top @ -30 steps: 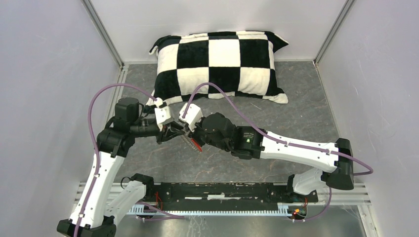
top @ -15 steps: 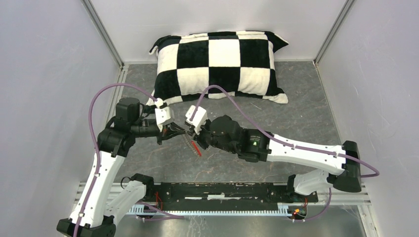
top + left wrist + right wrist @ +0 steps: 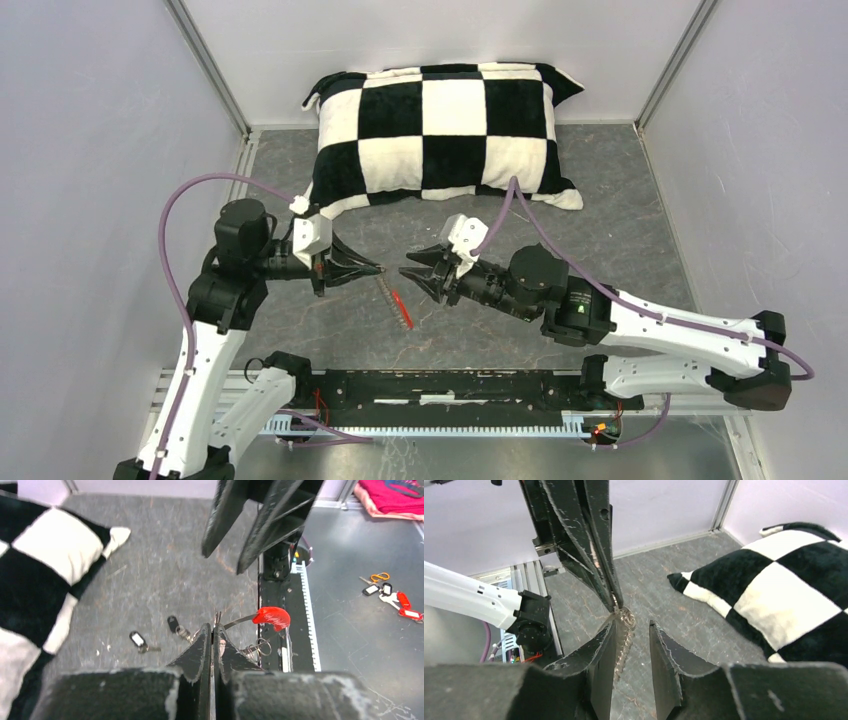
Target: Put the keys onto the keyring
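Pinching keyring [image 3: 398, 299], a thin silvery coil with a glossy red sleeve, at overhead centre: left pincer [image 3: 212, 628] clamped tight | right pincer [image 3: 631, 626] scuffed black, jaws parted, beside coil, contact unclear | keys [image 3: 137, 640], black plastic heads, lower left in left wrist view on mottled grey tabletop [image 3: 600, 220]

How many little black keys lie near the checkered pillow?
2. In the left wrist view, one small black-headed key lies on the grey mat nearer the black-and-white checkered pillow; the second black-headed key lies beside it. The arms may hide others.
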### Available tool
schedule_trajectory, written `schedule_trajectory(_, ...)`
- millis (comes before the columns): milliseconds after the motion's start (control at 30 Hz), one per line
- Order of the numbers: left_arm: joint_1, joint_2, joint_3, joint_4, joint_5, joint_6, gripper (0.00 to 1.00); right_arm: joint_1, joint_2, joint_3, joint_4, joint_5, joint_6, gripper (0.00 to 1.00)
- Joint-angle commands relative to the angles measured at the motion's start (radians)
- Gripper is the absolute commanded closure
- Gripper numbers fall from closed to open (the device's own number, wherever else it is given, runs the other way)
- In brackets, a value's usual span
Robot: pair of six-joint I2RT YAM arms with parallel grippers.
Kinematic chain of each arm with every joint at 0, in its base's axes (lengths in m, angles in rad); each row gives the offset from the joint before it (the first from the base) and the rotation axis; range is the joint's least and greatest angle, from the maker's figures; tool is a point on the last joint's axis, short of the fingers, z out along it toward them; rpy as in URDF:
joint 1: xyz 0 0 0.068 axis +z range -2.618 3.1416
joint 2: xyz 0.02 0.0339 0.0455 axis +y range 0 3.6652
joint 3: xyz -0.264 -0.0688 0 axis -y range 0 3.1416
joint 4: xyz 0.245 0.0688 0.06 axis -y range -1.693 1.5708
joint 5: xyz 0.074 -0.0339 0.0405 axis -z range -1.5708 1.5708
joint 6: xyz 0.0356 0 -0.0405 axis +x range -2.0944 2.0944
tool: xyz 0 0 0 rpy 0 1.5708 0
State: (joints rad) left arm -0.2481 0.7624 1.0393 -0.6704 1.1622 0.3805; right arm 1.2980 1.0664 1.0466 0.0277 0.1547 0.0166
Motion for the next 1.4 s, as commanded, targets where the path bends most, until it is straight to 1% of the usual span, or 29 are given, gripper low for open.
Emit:
schedule_trajectory(0,0.001,-0.046,0.005,0.179,0.167,-0.147,0.98,-0.004,-0.039,-0.015,0.071,-0.055,-0.055,0.64)
schedule_trajectory(100,0.001,-0.08,-0.001,0.16,0.169,-0.045,0.98,-0.005,-0.07,-0.053,0.12,-0.111,-0.078,0.61)
schedule_trajectory(200,0.001,-0.095,0.004,0.114,0.157,0.045,0.98,-0.005,-0.094,-0.085,0.156,-0.142,-0.112,0.53)
schedule_trajectory(333,0.001,-0.099,0.022,0.061,0.136,0.161,0.98,-0.005,-0.064,-0.018,0.071,-0.186,-0.158,0.45)
schedule_trajectory(467,0.001,-0.111,0.034,0.034,0.133,0.267,0.98,-0.004,-0.021,0.059,-0.01,-0.223,-0.203,0.42)
schedule_trajectory(600,0.001,-0.142,0.032,0.028,0.109,0.393,0.98,-0.004,-0.006,0.086,-0.026,-0.241,-0.255,0.42)
schedule_trajectory(667,0.001,-0.156,0.026,0.027,0.092,0.453,0.98,-0.003,0.009,0.104,-0.074,-0.244,-0.285,0.43)
schedule_trajectory(867,0.001,-0.175,0.027,0.028,0.079,0.494,0.98,0.0,0.058,0.16,-0.12,-0.275,-0.365,0.5)
schedule_trajectory(1033,0.001,-0.223,-0.011,0.027,0.072,0.599,0.98,0.004,0.083,0.176,-0.113,-0.285,-0.403,0.55)
schedule_trajectory(1233,0.001,-0.28,-0.071,0.025,0.058,0.728,0.98,0.004,0.071,0.149,-0.107,-0.181,-0.391,0.58)
schedule_trajectory(1300,0.001,-0.3,-0.089,0.024,0.052,0.757,0.98,0.004,0.048,0.106,-0.086,-0.11,-0.363,0.55)
schedule_trajectory(1367,0.001,-0.305,-0.097,0.022,0.044,0.743,0.98,0.0,0.024,0.06,-0.071,-0.001,-0.336,0.5)
